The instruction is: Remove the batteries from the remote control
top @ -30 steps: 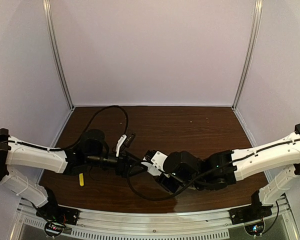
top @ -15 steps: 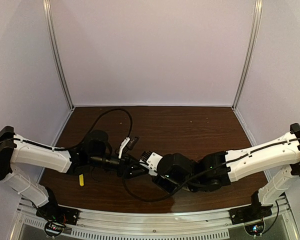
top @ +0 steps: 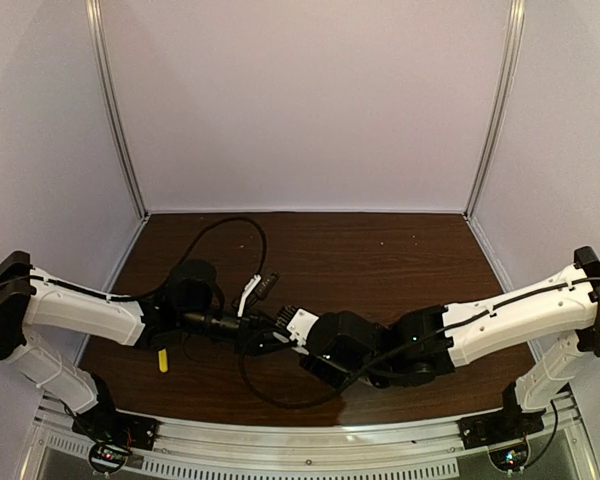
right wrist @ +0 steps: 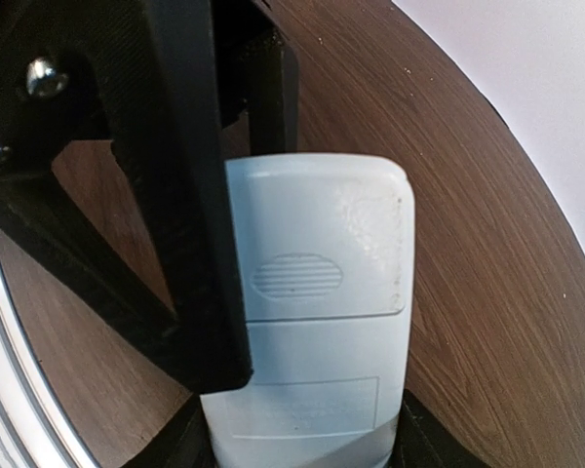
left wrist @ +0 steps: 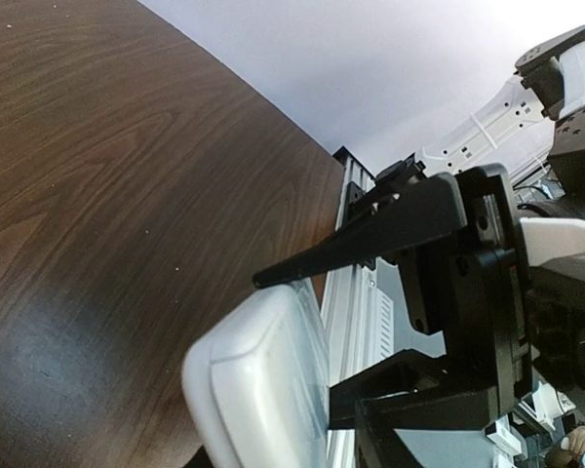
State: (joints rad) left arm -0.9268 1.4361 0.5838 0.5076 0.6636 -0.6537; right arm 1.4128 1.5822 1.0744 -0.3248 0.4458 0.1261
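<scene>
As the right gripper (top: 277, 322) closes in leftward on the remote control (right wrist: 317, 283) | left gripper (top: 244, 320) clamps it aloft, near centre | right spread: cannot tell | battery cover (right wrist: 312, 244) on; batteries unseen, likely still inside.

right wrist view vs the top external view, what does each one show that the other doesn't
Only the right wrist: the ribbed oval grip on the fitted back cover of the flat white plastic remote control. Only the top external: the white left arm and right arm whole, and the yellow-handled screwdriver lying by the left arm. Both: the remote, black fingers beside it, the dark wood table.
</scene>
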